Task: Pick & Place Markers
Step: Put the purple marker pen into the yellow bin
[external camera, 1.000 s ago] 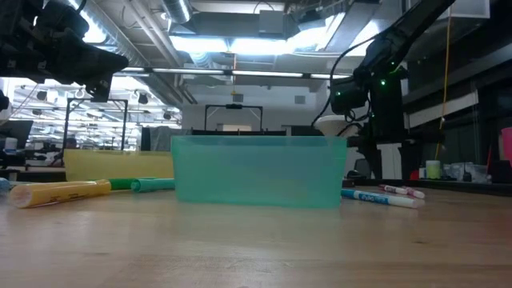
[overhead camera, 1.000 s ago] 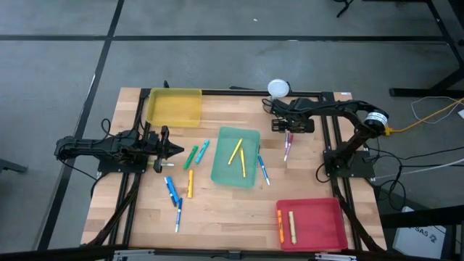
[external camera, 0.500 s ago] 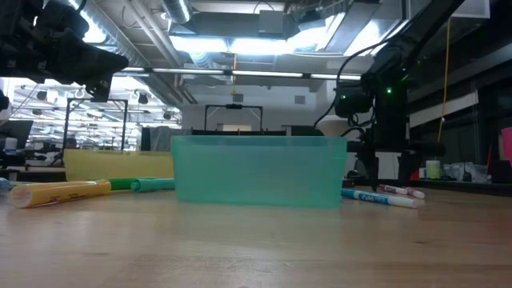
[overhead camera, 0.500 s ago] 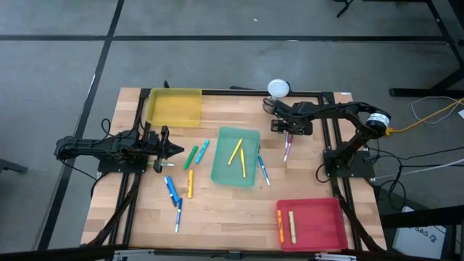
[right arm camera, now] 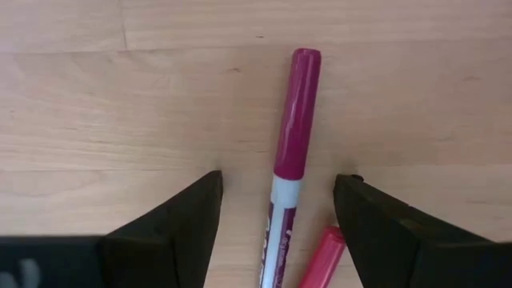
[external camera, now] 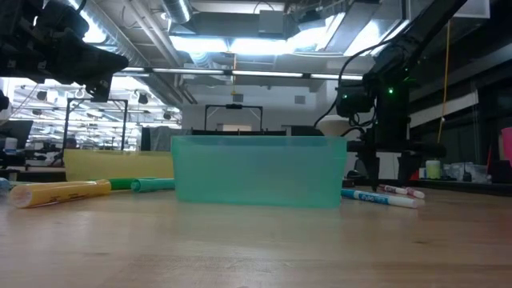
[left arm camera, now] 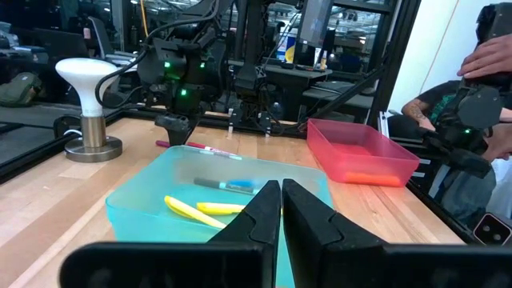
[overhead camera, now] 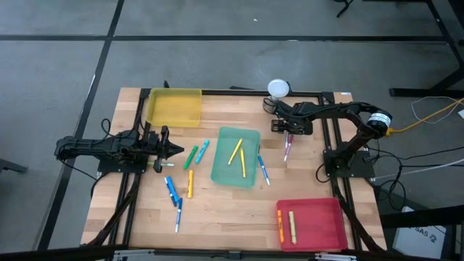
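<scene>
Right now the right gripper (right arm camera: 276, 232) hangs open astride the magenta marker (right arm camera: 292, 132), its long axis running between the fingers (right arm camera: 172, 228); left gripper (left arm camera: 282, 212) idles closed beside the teal tray (left arm camera: 144, 200).

Three trays (overhead camera: 174, 106), about fourteen markers (overhead camera: 190, 183), two arms (overhead camera: 94, 148), one lamp (overhead camera: 278, 88)

Bare bench (right arm camera: 120, 96) lies on both sides of the magenta-capped marker (right arm camera: 292, 136), between the right tool's (right arm camera: 276, 210) spread fingers. A pink marker (right arm camera: 320, 258) crowds in just beside it; the teal tray (overhead camera: 235, 156) stands near.
</scene>
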